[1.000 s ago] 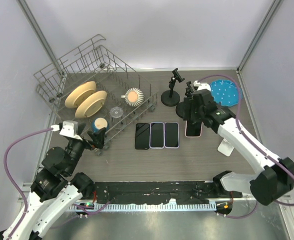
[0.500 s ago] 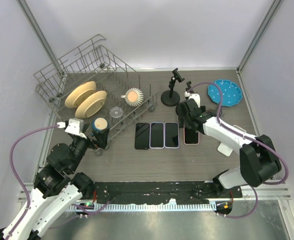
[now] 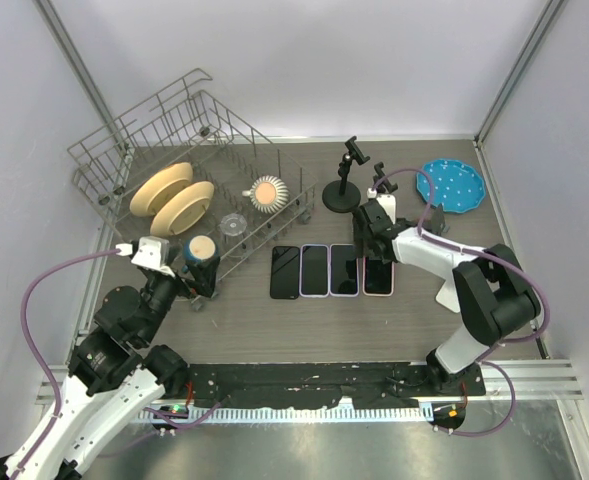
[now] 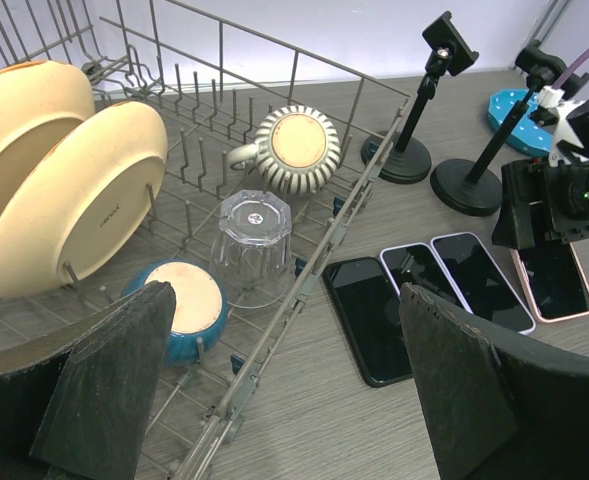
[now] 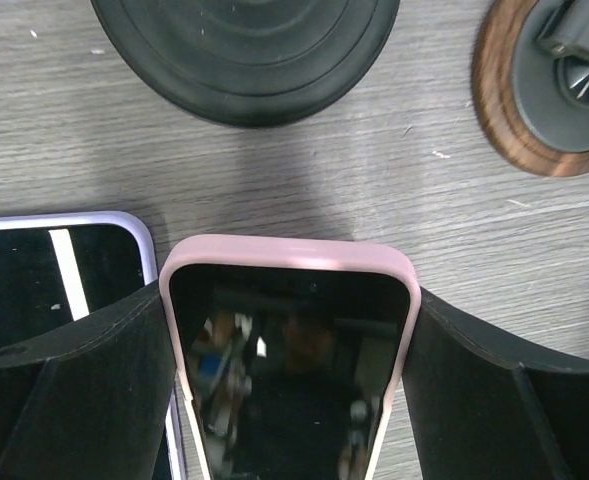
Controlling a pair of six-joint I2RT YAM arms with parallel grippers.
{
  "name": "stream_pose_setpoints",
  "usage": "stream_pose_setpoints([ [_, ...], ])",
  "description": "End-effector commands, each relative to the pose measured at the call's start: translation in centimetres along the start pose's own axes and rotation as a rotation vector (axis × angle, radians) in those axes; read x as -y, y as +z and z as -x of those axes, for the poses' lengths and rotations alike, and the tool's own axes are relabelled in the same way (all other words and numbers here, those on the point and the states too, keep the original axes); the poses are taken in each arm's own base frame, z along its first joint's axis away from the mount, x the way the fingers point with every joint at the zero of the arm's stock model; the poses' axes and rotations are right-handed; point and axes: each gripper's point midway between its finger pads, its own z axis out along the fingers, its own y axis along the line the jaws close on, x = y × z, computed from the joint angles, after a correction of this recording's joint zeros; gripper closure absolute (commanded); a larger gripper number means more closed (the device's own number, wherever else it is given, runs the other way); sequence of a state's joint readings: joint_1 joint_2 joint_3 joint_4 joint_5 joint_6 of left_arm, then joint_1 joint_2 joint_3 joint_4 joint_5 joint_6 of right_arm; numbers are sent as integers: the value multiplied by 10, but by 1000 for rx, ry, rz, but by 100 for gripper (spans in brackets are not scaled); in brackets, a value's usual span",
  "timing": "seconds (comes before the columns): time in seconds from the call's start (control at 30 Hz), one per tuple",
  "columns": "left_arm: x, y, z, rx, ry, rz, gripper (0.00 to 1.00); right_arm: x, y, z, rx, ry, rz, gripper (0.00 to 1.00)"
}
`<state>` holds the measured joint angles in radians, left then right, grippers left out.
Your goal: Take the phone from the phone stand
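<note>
Pink-cased black-screened phone [image 5: 289,330]: clear of the black round-based phone stand [image 5: 244,50], low at the right end of a row of three dark phones [image 3: 315,270] on the grey wood-grain tabletop [image 3: 304,320], the right gripper [image 3: 377,248] jaws clamped on its long edges, apparently to lay it square; left gripper [image 4: 284,380] jaws stood wide apart, empty.

My wrist view's bottom edge is cutting off the pink phone [image 5: 289,370]; top edge is clipping the stand base [image 5: 244,60].
</note>
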<state>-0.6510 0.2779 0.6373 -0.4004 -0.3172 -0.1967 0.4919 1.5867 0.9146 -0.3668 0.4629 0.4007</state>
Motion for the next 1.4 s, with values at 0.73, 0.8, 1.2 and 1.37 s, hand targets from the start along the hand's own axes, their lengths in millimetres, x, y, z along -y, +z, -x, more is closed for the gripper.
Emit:
stream_pose_setpoints([
  [0.73, 5, 6, 6, 20, 10, -22, 2, -5, 10, 5, 10, 90, 9, 33],
  [0.8, 5, 6, 6, 22, 9, -21, 2, -7, 13, 3, 3, 106, 27, 32],
  [1.2, 4, 5, 7, 25, 11, -18, 2, -13, 23, 6, -15, 149, 130, 28],
  [1.37, 4, 5, 7, 25, 10, -17, 2, -11, 25, 5, -19, 160, 130, 26],
])
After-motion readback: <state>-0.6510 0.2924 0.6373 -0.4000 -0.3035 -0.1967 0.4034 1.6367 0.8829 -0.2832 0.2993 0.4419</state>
